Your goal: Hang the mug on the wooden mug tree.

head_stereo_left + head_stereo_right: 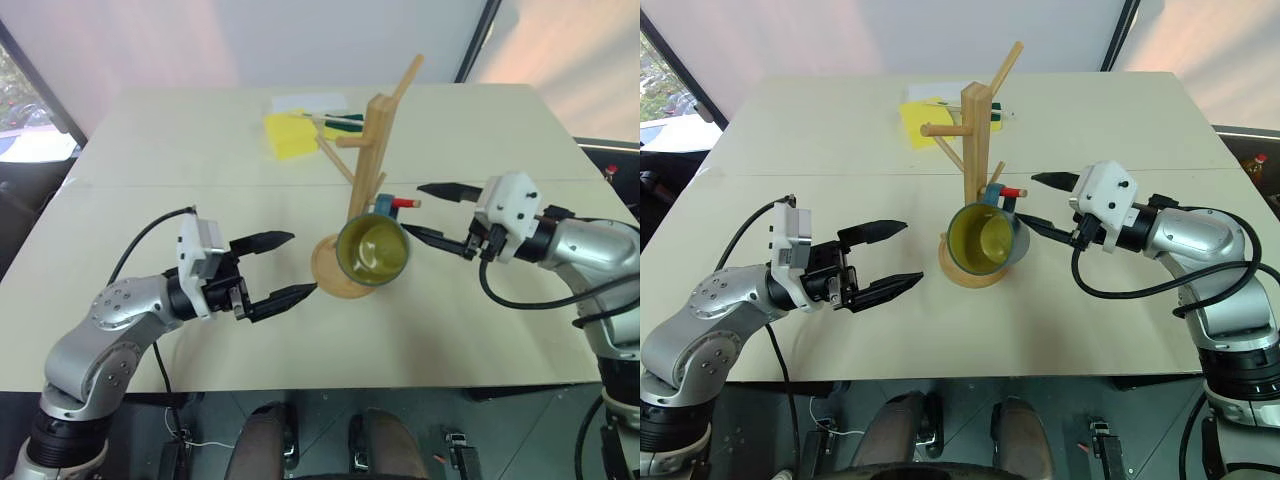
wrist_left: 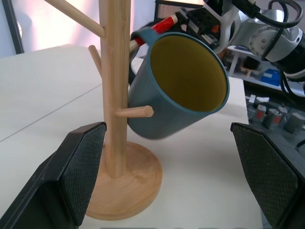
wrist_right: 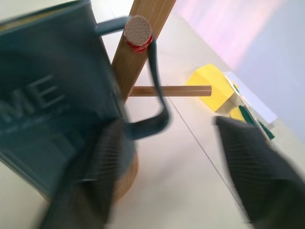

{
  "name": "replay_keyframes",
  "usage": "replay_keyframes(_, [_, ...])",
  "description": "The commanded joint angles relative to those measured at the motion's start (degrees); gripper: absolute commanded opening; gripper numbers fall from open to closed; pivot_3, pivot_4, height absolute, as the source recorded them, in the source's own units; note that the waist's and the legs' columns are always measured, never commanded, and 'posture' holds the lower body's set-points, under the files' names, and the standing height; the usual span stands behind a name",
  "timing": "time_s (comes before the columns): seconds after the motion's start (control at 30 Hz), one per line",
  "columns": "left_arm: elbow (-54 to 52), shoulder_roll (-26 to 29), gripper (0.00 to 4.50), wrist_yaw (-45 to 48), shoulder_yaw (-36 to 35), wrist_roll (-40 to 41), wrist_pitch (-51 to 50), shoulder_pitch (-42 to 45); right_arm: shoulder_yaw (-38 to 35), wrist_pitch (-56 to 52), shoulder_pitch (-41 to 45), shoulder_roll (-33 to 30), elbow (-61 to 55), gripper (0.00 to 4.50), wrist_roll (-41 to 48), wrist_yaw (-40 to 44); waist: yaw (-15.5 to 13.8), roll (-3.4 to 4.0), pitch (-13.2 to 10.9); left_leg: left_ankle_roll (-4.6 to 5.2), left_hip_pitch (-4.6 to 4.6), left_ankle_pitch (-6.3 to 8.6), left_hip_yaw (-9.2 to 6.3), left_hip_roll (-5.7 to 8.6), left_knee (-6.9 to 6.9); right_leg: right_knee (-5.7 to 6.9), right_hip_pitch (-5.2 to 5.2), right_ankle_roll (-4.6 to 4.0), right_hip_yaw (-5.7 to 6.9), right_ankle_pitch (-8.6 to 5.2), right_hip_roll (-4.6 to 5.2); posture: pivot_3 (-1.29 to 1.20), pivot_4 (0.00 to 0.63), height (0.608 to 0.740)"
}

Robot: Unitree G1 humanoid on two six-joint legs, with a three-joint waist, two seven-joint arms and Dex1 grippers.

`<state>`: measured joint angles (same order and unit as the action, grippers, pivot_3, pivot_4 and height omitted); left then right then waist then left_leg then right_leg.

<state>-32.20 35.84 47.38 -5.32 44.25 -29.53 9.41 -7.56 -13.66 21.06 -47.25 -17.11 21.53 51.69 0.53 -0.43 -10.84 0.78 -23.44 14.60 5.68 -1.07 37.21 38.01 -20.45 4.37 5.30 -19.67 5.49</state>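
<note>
At frame centre the mug hangs by its handle on the wooden mug tree's red-tipped peg, so the step in hand looks like the release: the right gripper has its fingers wide beside it and holds nothing, the left gripper at lower left is likewise wide and empty, and next the right gripper should draw clear without nudging the mug.

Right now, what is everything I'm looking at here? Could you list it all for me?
table: one, pale cream, under everything.
wooden mug tree: one, light wood with one red-tipped peg, standing mid-table on a round base.
mug: one, dark teal outside and yellow-green inside, hanging tilted by its handle on the red-tipped peg, above the base.
yellow block: one, yellow, at the far side of the table behind the tree.
white sheet: one, white, lying beyond the yellow block.
green-and-white sticks: a few, beside the yellow block; what they are is unclear.
left gripper: one, black jaws open, left of the tree's base.
right gripper: one, black jaws open, right of the mug.
</note>
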Motion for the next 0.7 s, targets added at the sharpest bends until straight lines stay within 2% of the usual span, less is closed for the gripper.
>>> replay_keyframes(0.03, [-0.76,0.18,4.5,-1.1,-1.43,0.31,0.16,0.54,-6.76,0.05,-0.84,0.17,1.77,3.31,2.31,-1.94,-0.09,-0.01,0.0,0.0,0.0,0.0,0.0,0.0,0.0,0.0,0.01,0.0,0.0,0.0,0.0,0.0,0.15,0.73])
replay_keyframes(0.17, [2.61,-0.57,4.5,-5.18,-2.83,-1.77,0.01,0.03,-13.31,-1.28,-3.33,2.57,8.03,3.31,5.86,-3.83,-0.08,-0.02,0.0,0.01,0.01,0.0,0.0,0.01,0.02,0.0,0.04,0.0,0.01,0.0,0.0,0.0,0.15,0.73])
replay_keyframes(0.27, [7.99,-1.82,4.5,-9.7,-5.7,-6.81,3.45,-1.27,-15.69,-0.47,-5.54,6.53,13.32,3.31,6.68,-6.42,0.05,-0.04,0.01,0.05,0.06,0.02,-0.01,0.01,0.02,0.03,0.08,0.0,0.01,0.0,-0.01,0.0,0.15,0.73])
replay_keyframes(0.33, [10.22,-2.78,4.5,-11.4,-6.83,-8.13,4.28,-1.73,-15.41,0.77,-5.9,8.24,15.26,3.31,5.58,-7.73,0.32,0.01,-0.02,0.14,0.05,0.06,0.01,0.01,0.02,0.07,0.03,0.0,0.01,0.0,-0.01,0.0,0.15,0.73])
replay_keyframes(0.53, [20.82,-9.09,4.5,-19.97,-10.19,-16.7,12.74,-4.79,-11.24,7.39,-6.13,18.56,22.6,3.31,2.05,-12.75,0.32,0.01,0.0,0.1,0.08,0.04,0.02,-0.03,-0.01,0.12,0.0,0.0,0.01,0.0,-0.05,0.0,0.15,0.73])
replay_keyframes(0.7, [22.82,-12.38,4.5,-22.34,-10.79,-19.08,16.05,-7.29,-8.65,10.22,-5.77,21.45,25.55,3.31,0.51,-12.75,0.04,-0.01,0.0,0.0,0.0,-0.02,0.04,0.02,0.02,0.1,-0.03,0.02,0.01,0.01,0.03,0.0,0.15,0.73])
